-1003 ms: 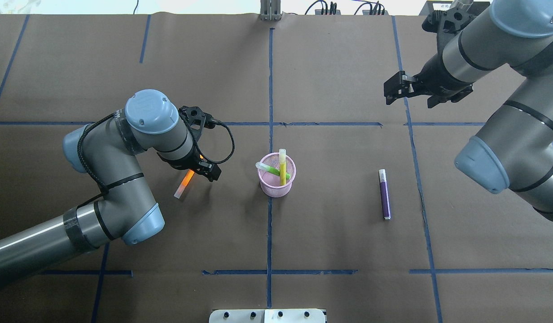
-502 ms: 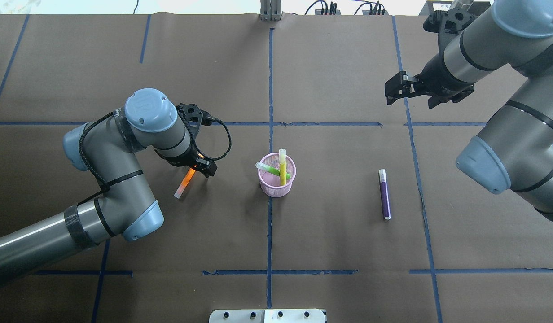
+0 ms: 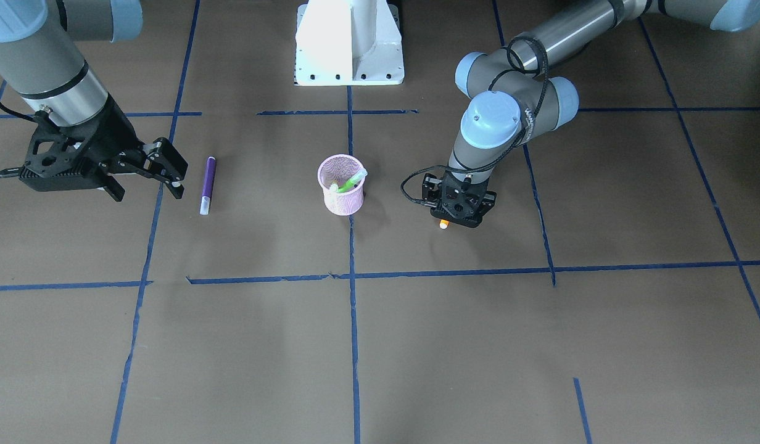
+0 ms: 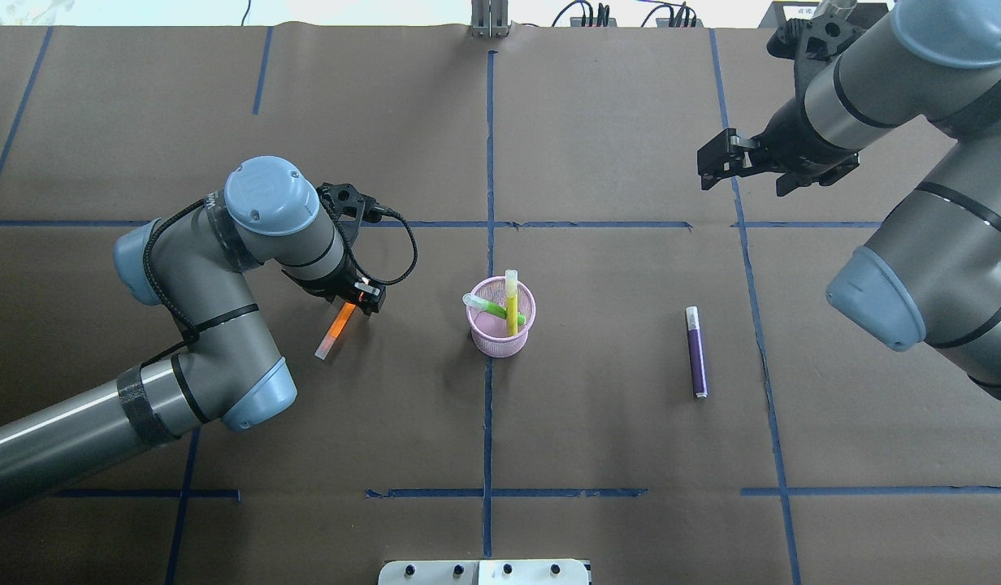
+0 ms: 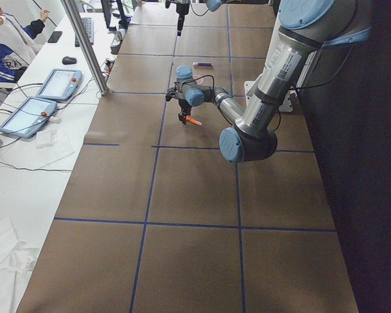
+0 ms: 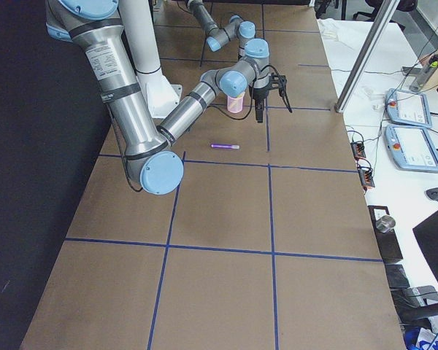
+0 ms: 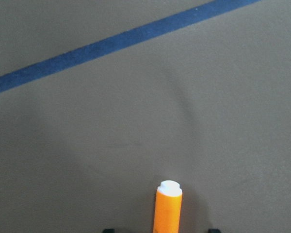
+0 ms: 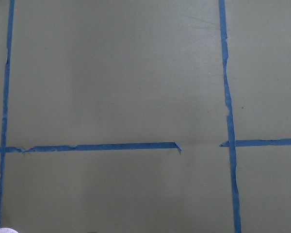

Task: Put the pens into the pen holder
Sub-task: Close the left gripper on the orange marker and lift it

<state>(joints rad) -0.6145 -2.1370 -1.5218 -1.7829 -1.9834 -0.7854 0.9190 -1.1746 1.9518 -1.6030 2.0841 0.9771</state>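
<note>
While the left gripper point(image 4: 362, 299) has drawn in over the last second, a little left and farther up the table point(image 4: 598, 439), onto the coloured end of the orange pen point(image 4: 333, 331), the pen itself has not shifted; it lies flat, left of the pen holder point(image 4: 501, 333) and well apart from it. In the wrist view the jaws stand spread on either side of the barrel, with a gap each side; so the claw is released, not yet gripping. The approach looks finished and the pinch is next. The right gripper point(image 4: 743, 180) hangs spread and empty at the far right, barely moved. The purple pen point(image 4: 695, 352) waits on the table to the holder's right; a green pen point(image 4: 488, 306) and a yellow one point(image 4: 511, 302) already stand in the cup (two left to collect).
</note>
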